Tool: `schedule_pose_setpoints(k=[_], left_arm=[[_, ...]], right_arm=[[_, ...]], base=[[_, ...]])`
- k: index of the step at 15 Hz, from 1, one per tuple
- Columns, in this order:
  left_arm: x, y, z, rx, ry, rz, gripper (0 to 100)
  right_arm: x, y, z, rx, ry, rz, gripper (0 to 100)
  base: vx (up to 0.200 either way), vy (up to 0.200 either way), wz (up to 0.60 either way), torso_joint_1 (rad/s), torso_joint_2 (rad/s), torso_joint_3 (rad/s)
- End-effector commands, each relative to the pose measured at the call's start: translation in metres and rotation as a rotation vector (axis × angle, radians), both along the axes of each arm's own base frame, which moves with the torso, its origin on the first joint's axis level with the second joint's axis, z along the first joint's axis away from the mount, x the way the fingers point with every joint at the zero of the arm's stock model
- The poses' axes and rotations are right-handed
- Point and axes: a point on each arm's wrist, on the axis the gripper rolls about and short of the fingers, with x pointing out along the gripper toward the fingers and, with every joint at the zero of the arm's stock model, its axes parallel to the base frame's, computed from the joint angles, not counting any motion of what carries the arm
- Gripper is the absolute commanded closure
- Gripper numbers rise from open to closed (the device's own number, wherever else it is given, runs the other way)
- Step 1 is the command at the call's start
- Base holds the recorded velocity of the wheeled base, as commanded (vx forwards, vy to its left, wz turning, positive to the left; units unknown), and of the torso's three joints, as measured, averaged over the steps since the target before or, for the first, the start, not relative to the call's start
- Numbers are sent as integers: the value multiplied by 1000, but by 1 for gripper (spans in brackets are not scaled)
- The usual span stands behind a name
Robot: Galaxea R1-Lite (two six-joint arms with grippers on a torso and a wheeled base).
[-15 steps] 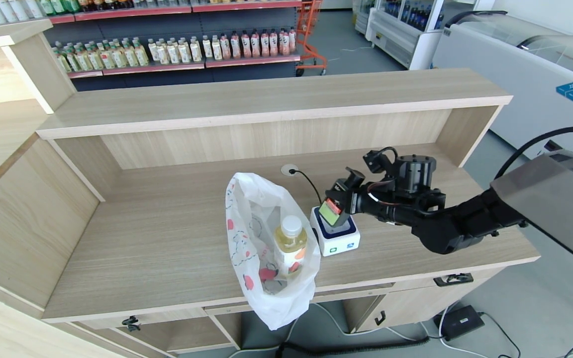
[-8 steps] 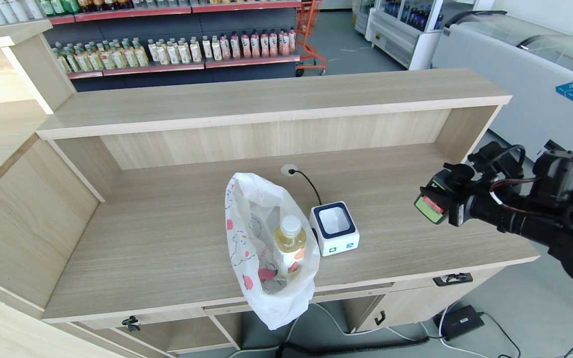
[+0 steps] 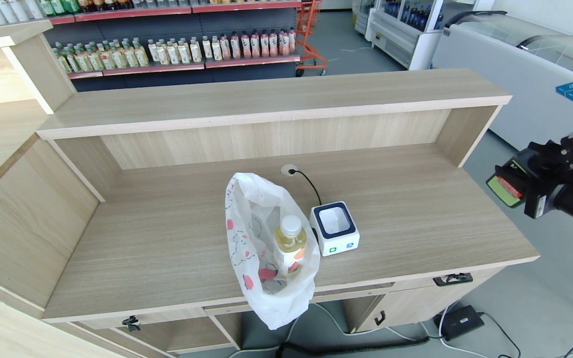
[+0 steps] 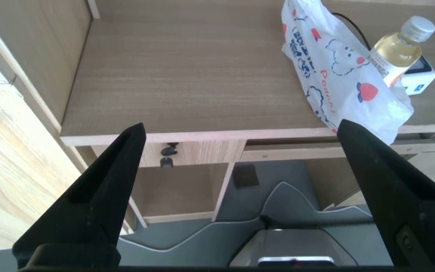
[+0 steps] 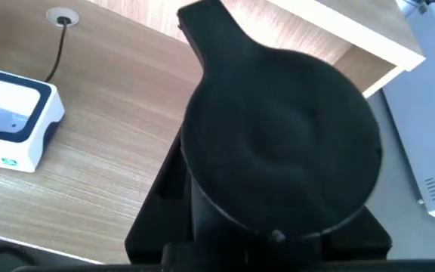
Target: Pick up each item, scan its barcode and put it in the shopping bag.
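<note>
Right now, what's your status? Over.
Left gripper open, in front of counter. Right gripper shut on pack, off counter's right end. Bag open, bottle inside. Scanner between pack and bag.

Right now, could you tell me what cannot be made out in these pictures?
The green and red item in the right gripper: barcode not readable in the head view, too small; a dark round shape blocks the right wrist view.
The bottle: lower part veiled by the shopping bag, head view.
The scanner: cut by the edge in the right wrist view.
</note>
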Motion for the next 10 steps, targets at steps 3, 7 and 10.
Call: schedule_pose_setpoints(k=[3, 7, 10], left_arm=[[0, 0, 0, -1, 0, -1, 0], [0, 0, 0, -1, 0, -1, 0], [0, 0, 0, -1, 0, -1, 0]], right_arm=[[5, 4, 12, -13, -49, 4, 100], [36, 23, 0, 48, -33, 47, 100], [61, 52, -16, 148, 2, 155, 100]], base=[[0, 0, 600, 1, 1, 4], [0, 0, 450, 3, -1, 5], [0, 0, 0, 0, 0, 0]])
